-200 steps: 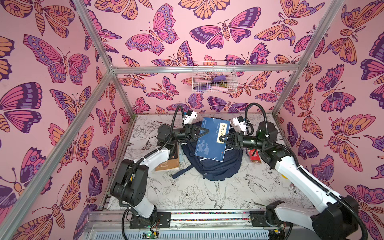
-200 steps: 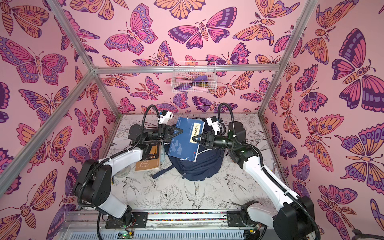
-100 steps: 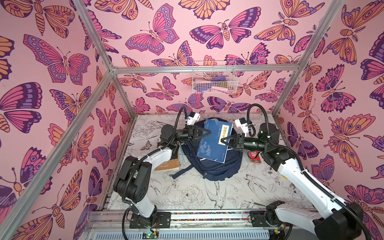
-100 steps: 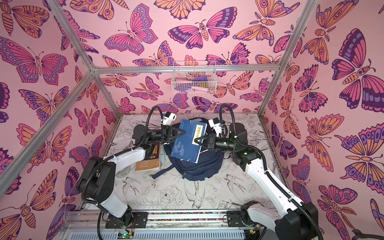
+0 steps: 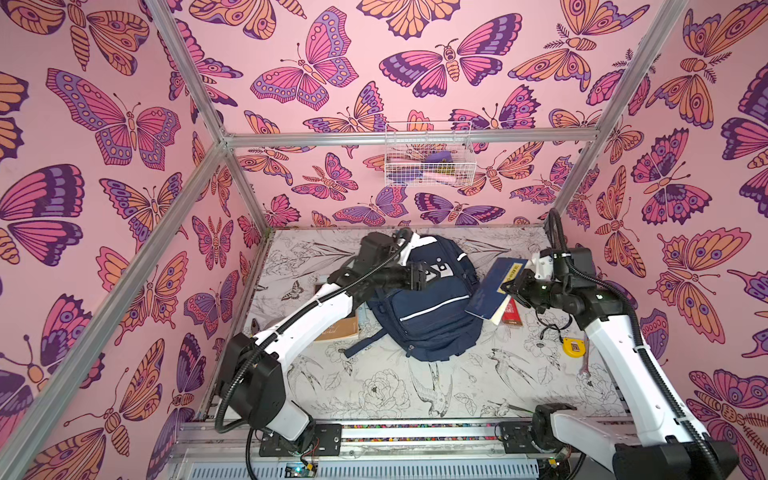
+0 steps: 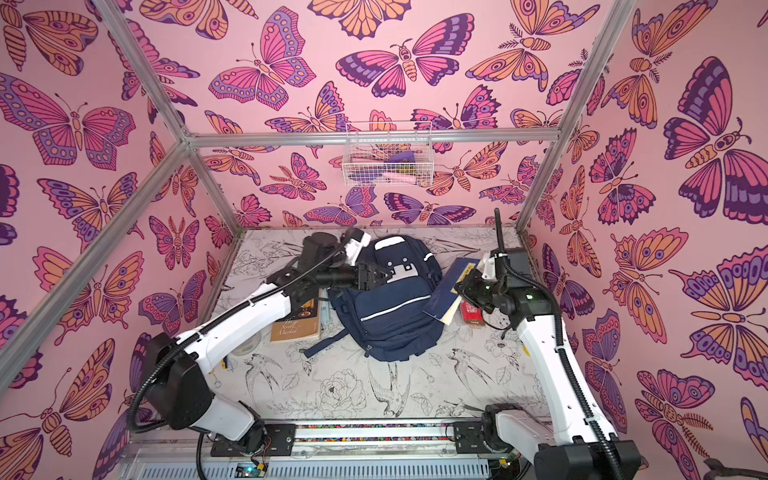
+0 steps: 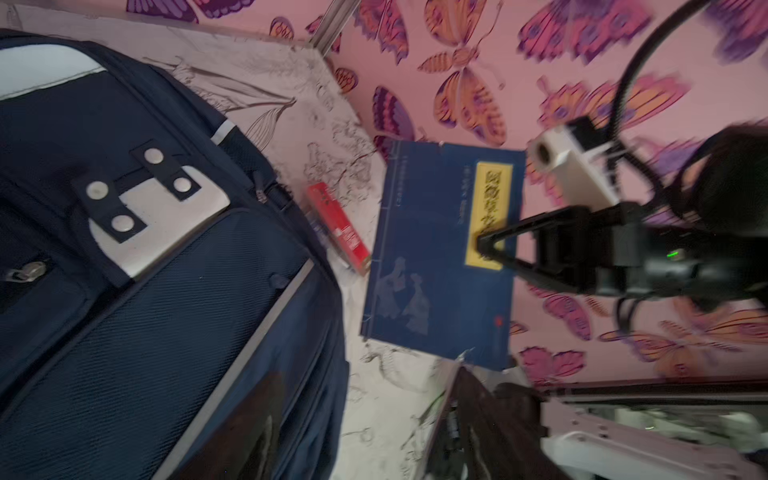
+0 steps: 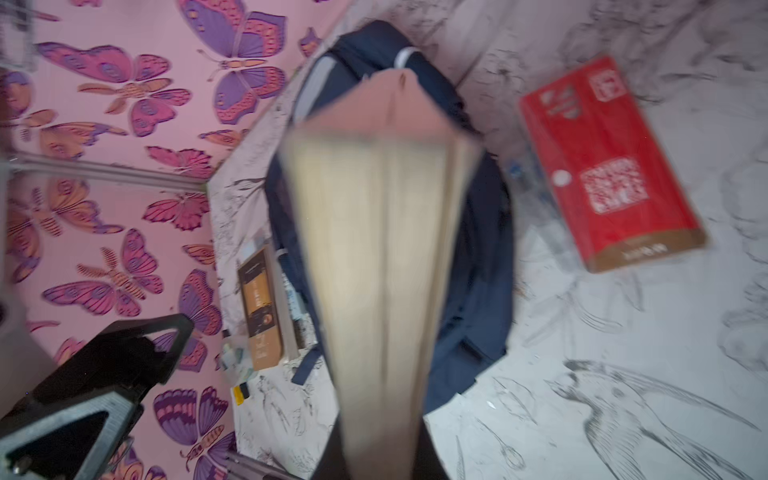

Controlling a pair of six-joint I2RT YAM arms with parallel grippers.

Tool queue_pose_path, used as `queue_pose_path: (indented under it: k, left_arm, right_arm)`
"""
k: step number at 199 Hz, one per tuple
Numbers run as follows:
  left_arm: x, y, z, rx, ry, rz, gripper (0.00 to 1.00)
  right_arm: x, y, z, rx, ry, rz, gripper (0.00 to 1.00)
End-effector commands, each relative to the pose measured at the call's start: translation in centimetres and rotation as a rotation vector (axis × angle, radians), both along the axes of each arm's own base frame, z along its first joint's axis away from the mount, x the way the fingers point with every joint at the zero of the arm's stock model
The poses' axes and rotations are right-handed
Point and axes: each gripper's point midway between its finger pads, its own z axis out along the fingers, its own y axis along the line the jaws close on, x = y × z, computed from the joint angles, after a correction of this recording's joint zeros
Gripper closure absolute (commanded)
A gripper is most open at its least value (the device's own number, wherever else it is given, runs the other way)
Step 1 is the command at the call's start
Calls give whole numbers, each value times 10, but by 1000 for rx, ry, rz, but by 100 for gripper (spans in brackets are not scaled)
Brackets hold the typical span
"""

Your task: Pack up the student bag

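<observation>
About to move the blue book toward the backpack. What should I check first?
1. Grip on blue book: ok, right gripper shut on its edge.
2. Left gripper free: ok, open above the backpack, holding nothing.
3. Backpack opening: cannot tell, no open mouth shows in any view.
4. Book over backpack: not ok, it hangs tilted beside the backpack, near the red box.
5. Brown book: ok, lies flat on the backpack's other side.

Bag (image 5: 432,316) lies mid-desk (image 5: 374,386). Book (image 6: 296,328) left of it. Second book (image 5: 492,286) and box (image 5: 511,312) right of it. Tape measure (image 5: 572,347) further right.
</observation>
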Motion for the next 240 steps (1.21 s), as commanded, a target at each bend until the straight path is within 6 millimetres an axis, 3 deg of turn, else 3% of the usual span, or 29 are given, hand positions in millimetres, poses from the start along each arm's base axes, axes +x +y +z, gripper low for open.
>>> queue_pose_path:
  k: [1,47,90,106,118,126,133,170,197,240]
  left_arm:
    - [-13,19,-97,487,-21,-57,32]
    - [-13,-7,-145,771,-116,-145,29]
    - [-18,-20,-171,813,-97,-209,31]
    - [-14,-21,-175,828,-98,-200,42]
    - [-8,-19,-174,855,-111,-175,68]
    - [-3,-18,-167,864,-126,-153,89]
    - [2,-17,-160,863,-141,-129,100]
    - [9,-22,-88,746,-243,-68,100]
    - [7,-24,-36,572,-244,-61,100]
    - [6,-17,-6,389,-178,-79,100]
  right_arm:
    - [-23,-23,-16,-72,79,-58,100]
    - [-34,-31,-27,-58,99,-103,100]
    - [-44,-32,-38,-54,121,-104,100]
    - [-46,-32,-40,-52,123,-104,100]
    - [-48,-31,-41,-47,126,-103,100]
    - [-49,-30,-41,-44,125,-99,100]
    - [-49,-30,-41,-43,123,-94,100]
    - [-51,-24,-37,-19,85,-69,100]
    - [-43,-3,-32,126,26,-32,100]
    - [-21,18,-32,362,-56,-64,100]
